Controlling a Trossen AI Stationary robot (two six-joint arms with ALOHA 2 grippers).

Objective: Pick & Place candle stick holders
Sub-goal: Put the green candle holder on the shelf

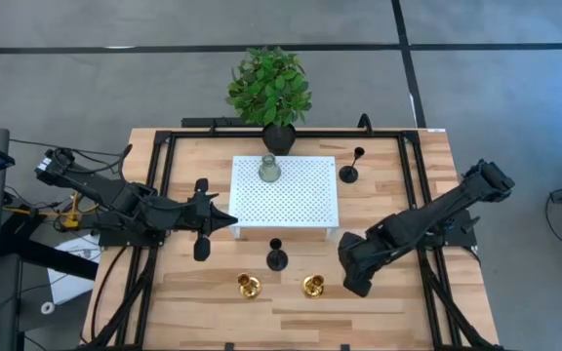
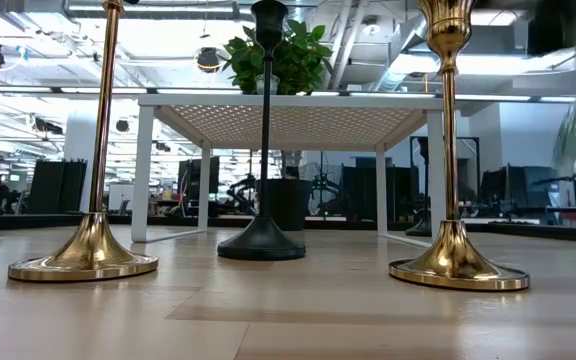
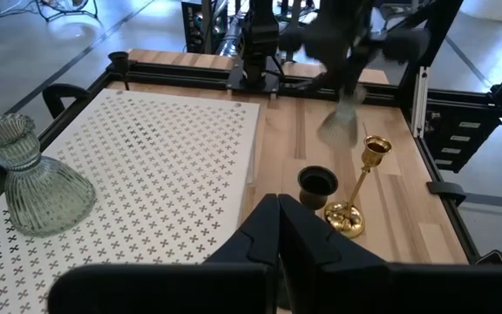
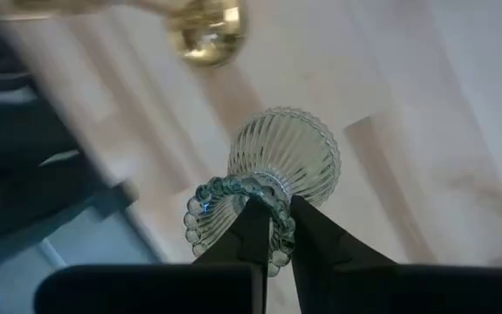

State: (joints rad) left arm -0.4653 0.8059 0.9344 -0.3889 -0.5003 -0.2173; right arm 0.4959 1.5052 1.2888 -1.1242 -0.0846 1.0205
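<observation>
The right claw (image 4: 273, 228) pinches the beaded rim of a ribbed, grey-green bulbous glass candle holder (image 4: 273, 170), which hangs below the fingers with its long axis close to vertical, rim up and rounded base pointing down at the wooden desk (image 1: 398, 302). In the high view this claw (image 1: 354, 265) sits over the right front of the desk, just right of one shiny gold holder (image 1: 313, 285) and near the front right corner of the white perforated platform (image 1: 301, 200).

The platform lies up and to the left of the held piece, so the carry probably runs that way and the right arm is plainly the one to make it. Its matching grey-green twin (image 1: 269, 169) already stands upright on the platform's far side.

The left claw (image 1: 224, 220) waits pressed together at the platform's left front edge, empty.
</observation>
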